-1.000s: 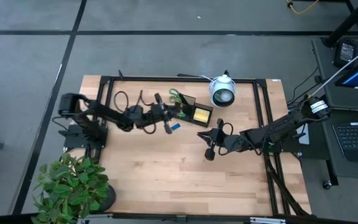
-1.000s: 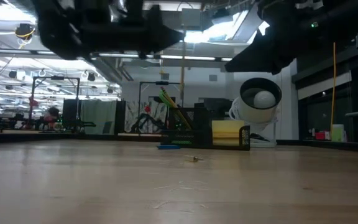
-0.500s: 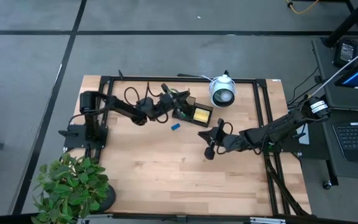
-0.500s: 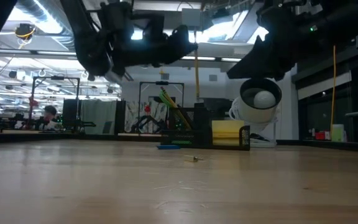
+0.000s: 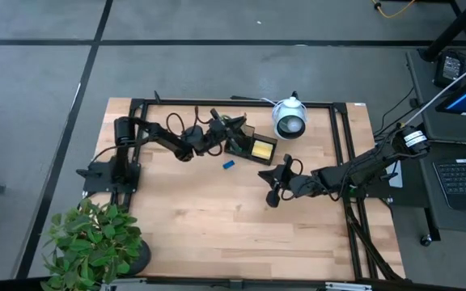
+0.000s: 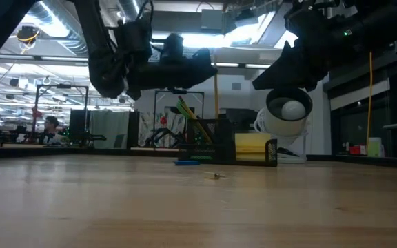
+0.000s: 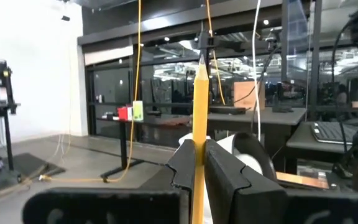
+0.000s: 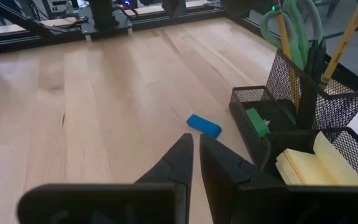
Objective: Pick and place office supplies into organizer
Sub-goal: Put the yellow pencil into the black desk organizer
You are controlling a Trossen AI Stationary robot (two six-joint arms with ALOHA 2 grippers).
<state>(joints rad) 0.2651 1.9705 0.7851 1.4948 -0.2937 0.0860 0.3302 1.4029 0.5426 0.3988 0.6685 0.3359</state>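
Note:
The black mesh organizer (image 5: 235,149) stands at the table's far middle. It holds yellow sticky notes (image 8: 316,165), green-handled scissors (image 8: 291,25), a pencil (image 8: 351,28) and a green piece (image 8: 258,121). A blue piece (image 5: 228,164) lies flat on the table in front of it. My left gripper (image 5: 219,129) hovers beside the organizer's left end, shut on a yellow pencil (image 6: 217,93) that stands upright over the taller section. My right gripper (image 5: 273,192) hangs shut and empty, nearer than the organizer and to its right. My left gripper pinches the pencil's shaft (image 7: 199,134) between its two fingers, which reach roughly level from the table's left and lie across it. The pencil stands upright with its sharpened tip (image 7: 201,62) up, lifted clear of the table. Its lower part shows below the fingers.
A white round lens-faced device (image 5: 290,119) stands right of the organizer at the far edge. A potted plant (image 5: 95,238) sits at the near left corner. A black frame (image 5: 136,105) runs around the table; bare wood lies toward the near edge.
My left gripper has carried the pencil toward the far edge and the organizer, sinking a little. It has stayed shut on the pencil, which has kept upright. The right arm has kept still.

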